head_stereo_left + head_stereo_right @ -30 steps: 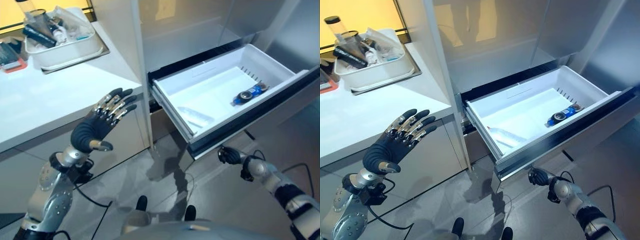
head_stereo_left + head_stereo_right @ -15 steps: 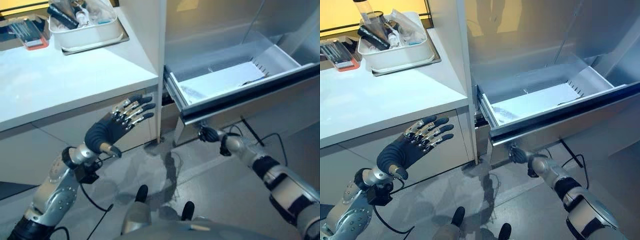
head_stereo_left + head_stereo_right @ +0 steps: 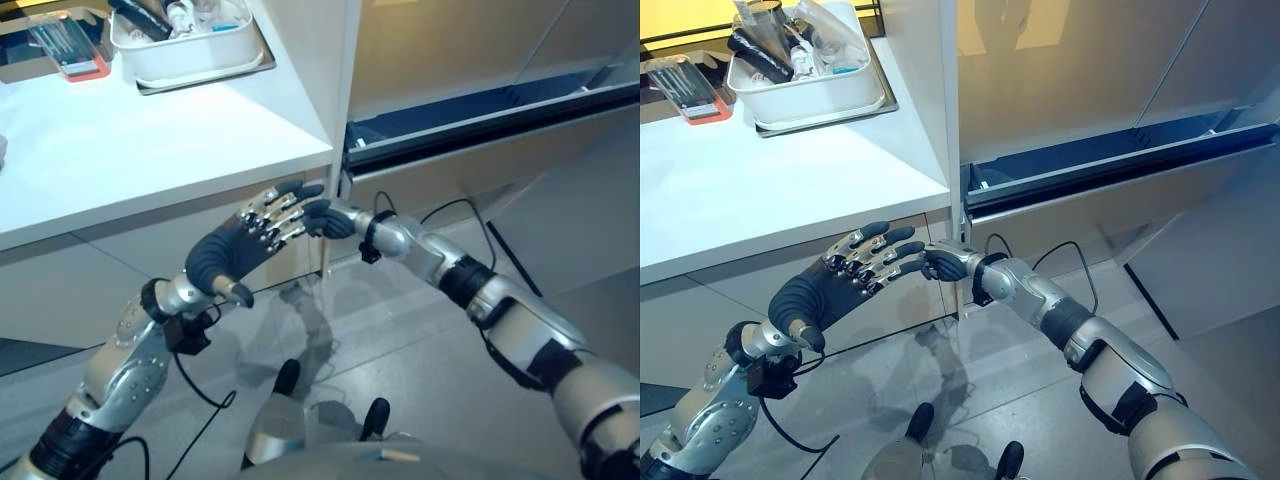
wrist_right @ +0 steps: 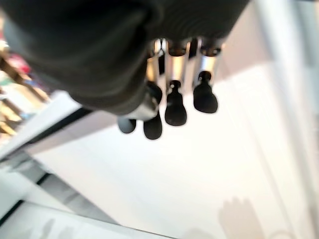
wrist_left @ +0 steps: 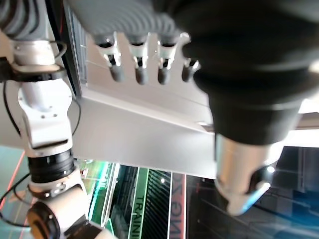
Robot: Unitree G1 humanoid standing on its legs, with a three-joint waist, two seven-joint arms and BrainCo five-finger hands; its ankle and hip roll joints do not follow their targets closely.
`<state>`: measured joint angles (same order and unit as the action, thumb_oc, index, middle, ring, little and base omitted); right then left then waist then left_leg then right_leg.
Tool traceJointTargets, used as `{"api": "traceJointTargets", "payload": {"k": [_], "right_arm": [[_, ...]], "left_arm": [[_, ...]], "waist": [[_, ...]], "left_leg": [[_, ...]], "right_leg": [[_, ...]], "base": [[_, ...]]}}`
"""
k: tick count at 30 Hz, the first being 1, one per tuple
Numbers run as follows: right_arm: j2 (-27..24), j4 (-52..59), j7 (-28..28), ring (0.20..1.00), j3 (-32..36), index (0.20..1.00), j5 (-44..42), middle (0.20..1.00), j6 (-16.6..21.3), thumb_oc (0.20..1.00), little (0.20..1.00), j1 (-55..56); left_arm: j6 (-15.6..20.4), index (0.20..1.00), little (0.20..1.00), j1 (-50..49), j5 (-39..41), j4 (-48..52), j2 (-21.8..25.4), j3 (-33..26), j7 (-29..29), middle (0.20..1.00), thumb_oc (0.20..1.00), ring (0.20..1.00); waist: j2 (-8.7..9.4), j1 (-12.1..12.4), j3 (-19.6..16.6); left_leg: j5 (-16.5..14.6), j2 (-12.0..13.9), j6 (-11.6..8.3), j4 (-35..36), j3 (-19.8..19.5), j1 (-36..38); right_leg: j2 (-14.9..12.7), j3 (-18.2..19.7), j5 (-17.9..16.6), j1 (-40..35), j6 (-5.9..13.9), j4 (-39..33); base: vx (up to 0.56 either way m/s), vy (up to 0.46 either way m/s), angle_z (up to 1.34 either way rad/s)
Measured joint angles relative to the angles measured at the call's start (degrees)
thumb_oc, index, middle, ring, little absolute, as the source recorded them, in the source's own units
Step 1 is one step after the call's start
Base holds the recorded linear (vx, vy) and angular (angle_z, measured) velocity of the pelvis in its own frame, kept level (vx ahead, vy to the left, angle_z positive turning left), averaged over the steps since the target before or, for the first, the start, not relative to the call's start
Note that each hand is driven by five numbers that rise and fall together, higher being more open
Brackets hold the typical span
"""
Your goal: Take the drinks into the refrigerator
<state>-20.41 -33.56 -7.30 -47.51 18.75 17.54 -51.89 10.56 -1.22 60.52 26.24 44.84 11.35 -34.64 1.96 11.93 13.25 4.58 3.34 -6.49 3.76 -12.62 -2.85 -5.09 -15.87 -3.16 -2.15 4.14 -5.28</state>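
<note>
The refrigerator drawer (image 3: 1110,163) stands pushed in, with a narrow dark slit left along its top; its inside is hidden and I see no drink. My right hand (image 3: 943,265) reaches across to the left, below the drawer's left corner, fingers curled and holding nothing. In the right wrist view its fingers (image 4: 174,104) hang bent before a pale panel. My left hand (image 3: 225,262) is raised in front of the cabinet under the counter, fingers straight and spread, their tips almost meeting the right hand. The left wrist view has those fingers (image 5: 139,67) straight and empty.
A white counter (image 3: 150,150) runs along the left, carrying a white tub (image 3: 810,95) of bottles and packets on a metal tray. A red-edged flat item (image 3: 695,100) lies beside it. A white upright panel (image 3: 935,80) separates counter and refrigerator. Grey floor lies below.
The view has swung. The drawer went from wide open, with a blue bottle lying in it, to almost shut. My right hand moved from under the drawer's front leftward to the left hand's fingertips.
</note>
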Motion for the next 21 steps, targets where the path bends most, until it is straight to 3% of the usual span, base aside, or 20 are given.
{"api": "traceJointTargets", "payload": {"k": [4,12,14,15,17,19,21], "right_arm": [[-0.7,2.97,-0.84,0.2,-0.07,0.2,-2.2,0.2,0.34,0.2,0.2,2.18],[-4.39,2.66,-2.38,0.2,2.63,0.2,-2.68,0.2,0.66,0.2,0.2,17.86],[-5.8,1.91,-2.76,0.2,2.72,0.2,-2.61,0.2,0.56,0.2,0.2,19.83],[-5.04,3.75,-2.14,1.0,9.36,1.0,-4.17,1.0,1.18,1.0,1.0,24.08],[-5.64,4.61,-0.99,1.0,16.16,1.0,-8.37,1.0,1.26,1.0,1.0,32.48],[-7.28,4.52,-1.07,1.0,18.31,1.0,-9.77,1.0,1.15,1.0,1.0,38.03],[-5.96,5.03,-0.5,1.0,24.41,1.0,-14.2,1.0,1.19,1.0,1.0,44.08]], "left_arm": [[0.09,1.0,1.0,-0.07,-0.02,-0.03,1.53,0.14,0.0,1.0,1.0,1.0],[0.33,1.0,1.0,-1.18,-0.23,-0.02,1.68,-0.12,-0.23,1.0,1.0,1.0],[0.33,1.0,1.0,-1.75,-0.32,-0.12,1.7,-0.27,-0.21,1.0,1.0,1.0],[0.78,1.0,1.0,-2.78,-1.28,0.32,1.64,-1.53,-0.24,1.0,1.0,1.0],[2.05,1.0,1.0,-6.78,-2.56,0.07,1.62,-3.68,0.3,1.0,1.0,1.0],[2.92,1.0,1.0,-8.25,-4.04,-0.49,1.5,-4.42,0.91,1.0,1.0,1.0],[4.5,1.0,1.0,-9.66,-6.88,-2.84,0.6,-5.89,2.02,1.0,1.0,1.0]], "waist": [[0.26,-0.15,0.14],[0.82,-0.14,0.48],[1.09,-2.24,0.64],[1.07,-2.43,0.8],[1.05,-3.62,0.79],[1.12,-5.01,0.79],[0.91,-5.92,0.84]], "left_leg": [[0.03,-0.02,0.05,0.1,0.26,0.24],[0.05,-0.11,0.13,0.24,0.82,0.39],[0.05,-0.02,0.13,0.25,1.02,0.55],[0.06,0.03,0.16,0.48,1.34,1.15],[-0.15,-0.06,0.45,1.18,1.82,2.45],[-0.19,-0.07,0.51,1.22,2.48,2.57],[-0.29,-0.05,0.61,1.25,2.99,2.84]], "right_leg": [[-0.04,0.59,-0.03,0.03,0.03,0.0],[-0.18,1.11,-0.1,0.09,0.11,0.0],[-0.09,1.3,-0.17,0.39,0.09,0.03],[-0.12,1.31,-0.2,-0.31,0.11,0.02],[-0.34,1.75,0.1,-1.07,0.39,-0.04],[-0.37,2.34,0.13,-0.9,0.44,0.0],[-0.4,2.72,0.11,-0.98,0.43,0.0]], "base": [[-0.01,0.028,-0.04],[0.0,0.009,-0.02],[-0.02,0.043,-0.04],[-0.01,0.036,-0.05],[-0.01,0.033,-0.12],[-0.01,0.031,-0.11],[0.0,0.037,-0.11]]}}
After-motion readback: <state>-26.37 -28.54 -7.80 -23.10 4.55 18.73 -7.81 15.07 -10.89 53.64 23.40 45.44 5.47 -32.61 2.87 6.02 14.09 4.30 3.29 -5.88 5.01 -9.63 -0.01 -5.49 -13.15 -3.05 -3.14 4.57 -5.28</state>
